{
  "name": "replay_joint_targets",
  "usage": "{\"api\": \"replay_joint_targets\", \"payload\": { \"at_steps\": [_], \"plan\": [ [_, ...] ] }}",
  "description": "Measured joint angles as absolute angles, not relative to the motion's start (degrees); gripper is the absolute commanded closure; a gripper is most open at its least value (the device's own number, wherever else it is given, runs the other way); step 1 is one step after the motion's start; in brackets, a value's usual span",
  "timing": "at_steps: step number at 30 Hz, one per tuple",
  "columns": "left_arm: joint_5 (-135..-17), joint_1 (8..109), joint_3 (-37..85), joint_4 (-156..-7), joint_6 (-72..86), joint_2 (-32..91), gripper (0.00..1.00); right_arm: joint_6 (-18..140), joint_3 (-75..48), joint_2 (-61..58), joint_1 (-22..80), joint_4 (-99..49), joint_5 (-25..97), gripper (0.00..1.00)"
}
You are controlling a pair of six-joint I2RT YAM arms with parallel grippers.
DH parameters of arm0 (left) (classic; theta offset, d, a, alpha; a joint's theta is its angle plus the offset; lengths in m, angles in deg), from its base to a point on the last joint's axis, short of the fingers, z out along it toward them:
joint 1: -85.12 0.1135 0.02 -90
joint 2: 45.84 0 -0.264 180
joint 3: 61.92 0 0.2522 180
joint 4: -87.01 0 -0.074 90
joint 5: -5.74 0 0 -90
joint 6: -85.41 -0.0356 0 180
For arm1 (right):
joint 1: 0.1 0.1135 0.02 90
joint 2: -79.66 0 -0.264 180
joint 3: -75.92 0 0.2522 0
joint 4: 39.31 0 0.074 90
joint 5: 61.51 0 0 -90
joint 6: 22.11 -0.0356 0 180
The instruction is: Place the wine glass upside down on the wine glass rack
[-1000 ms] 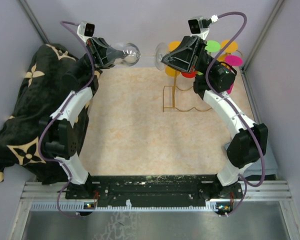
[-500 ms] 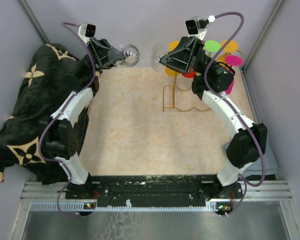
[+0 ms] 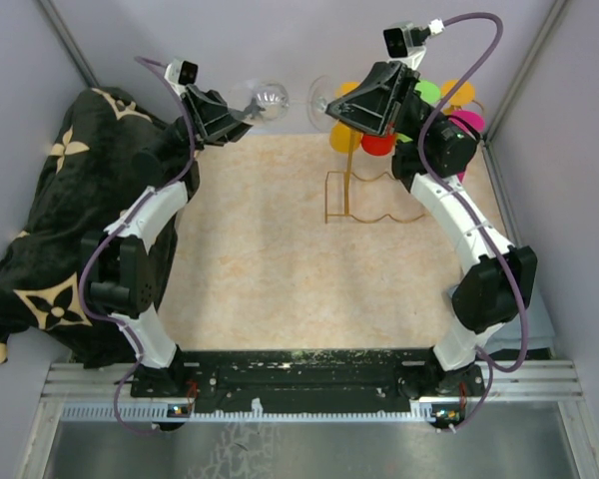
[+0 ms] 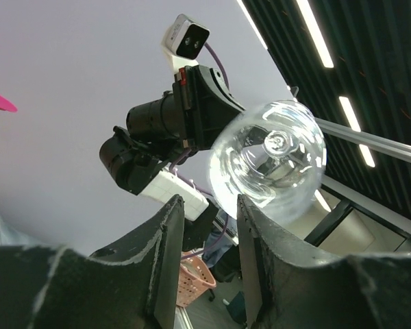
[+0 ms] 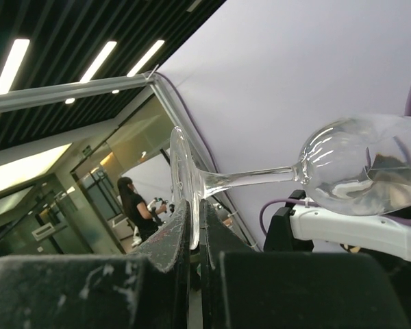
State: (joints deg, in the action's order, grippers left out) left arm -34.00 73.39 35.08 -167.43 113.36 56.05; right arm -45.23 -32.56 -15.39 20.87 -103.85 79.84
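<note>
Near gold wire rack (image 3: pixel 335 198), clear bulbous glass (image 3: pixel 268 98).

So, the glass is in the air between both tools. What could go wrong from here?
1. The right tool pinches only the thin edge of the foot of the wine glass. The glass lies sideways, so it may pivot or slip.
2. The left tool has its fingers apart, close by the bowl. Pulling back could knock it.
</note>
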Motion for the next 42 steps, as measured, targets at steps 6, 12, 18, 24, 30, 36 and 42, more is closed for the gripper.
{"api": "replay_joint_targets", "payload": {
  "at_steps": [6,12,18,24,30,36,42],
  "plan": [
    [-33.3,75.4,33.8,-167.5,113.4,55.7,0.57,-45.8,-32.8,-15.4,17.5,-103.9,79.7,1.00],
    [-32.2,77.9,31.0,-167.6,113.4,55.2,0.57,-45.9,-32.8,-15.2,13.9,-102.6,79.8,1.00],
    [-31.2,80.5,29.6,-167.6,113.4,54.5,0.57,-47.2,-31.2,-13.2,8.9,-98.8,80.6,1.00],
    [-31.0,82.0,29.0,-167.6,113.4,52.9,0.57,-49.3,-23.5,-8.2,5.4,-94.4,82.3,1.00],
    [-30.8,82.3,28.0,-167.7,113.3,52.4,0.57,-43.6,-18.0,-2.7,4.1,-80.1,86.0,1.00],
    [-30.7,82.3,27.8,-167.7,113.3,52.4,0.57,-33.2,-16.3,3.7,2.8,-61.4,87.7,1.00],
    [-30.7,82.3,27.8,-167.7,113.4,52.4,0.57,-24.1,-14.3,9.5,-0.8,-46.1,87.4,1.00]
  ]
}}
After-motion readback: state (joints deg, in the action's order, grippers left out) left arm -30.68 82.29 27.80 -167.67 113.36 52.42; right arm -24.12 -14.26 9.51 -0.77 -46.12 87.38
